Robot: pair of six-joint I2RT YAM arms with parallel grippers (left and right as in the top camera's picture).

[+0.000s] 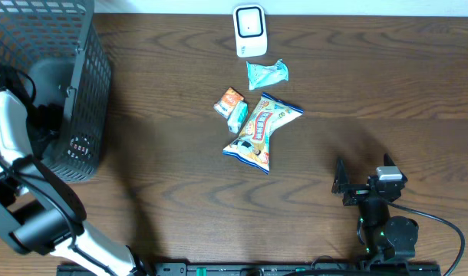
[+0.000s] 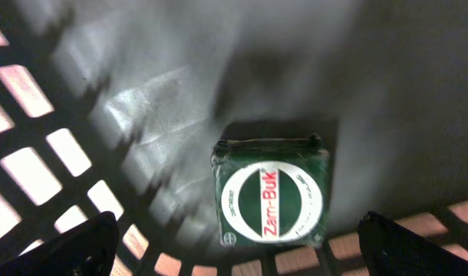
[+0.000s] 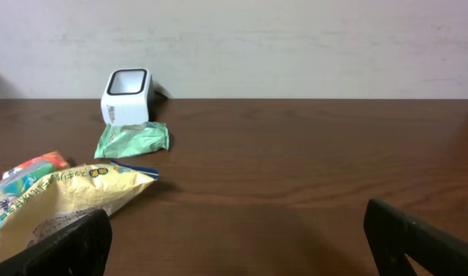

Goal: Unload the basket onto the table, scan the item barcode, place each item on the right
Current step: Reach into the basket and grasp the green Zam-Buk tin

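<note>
**Q:** What does the left wrist view show of the left gripper (image 2: 235, 222)?

**A:** Its two dark fingers (image 2: 69, 251) sit in the lower left and lower right corners of the frame. They are spread wide and grasp nothing. Between them, at lower centre, a green Zam-Buk box (image 2: 271, 201) lies flat with its label up on the floor of the mesh basket (image 2: 34, 165). Neither finger touches the box, and a gap shows on each side.

**Q:** Where is that arm in the overhead view?

**A:** It is at the left edge, bending over the basket's rim in the upper left of the frame. The fingers themselves are hidden inside the basket.

**Q:** And the right gripper (image 1: 340, 182)?

**A:** It sits at the lower right of the overhead frame, over the wooden table (image 1: 157, 153). Its jaws are released and wide, and they touch nothing. In the right wrist view its fingers (image 3: 422, 241) occupy the two bottom corners, with tabletop between them.

**Q:** Where are the scanner and the other items?

**A:** The white scanner (image 1: 249, 31) stands at top centre of the overhead frame. Just below it lies a green packet (image 1: 266, 73). Lower still, a small orange-and-teal carton (image 1: 232, 107) lies just beside the upper left edge of a yellow snack bag (image 1: 261, 130). All four are well apart from both grippers.
</note>
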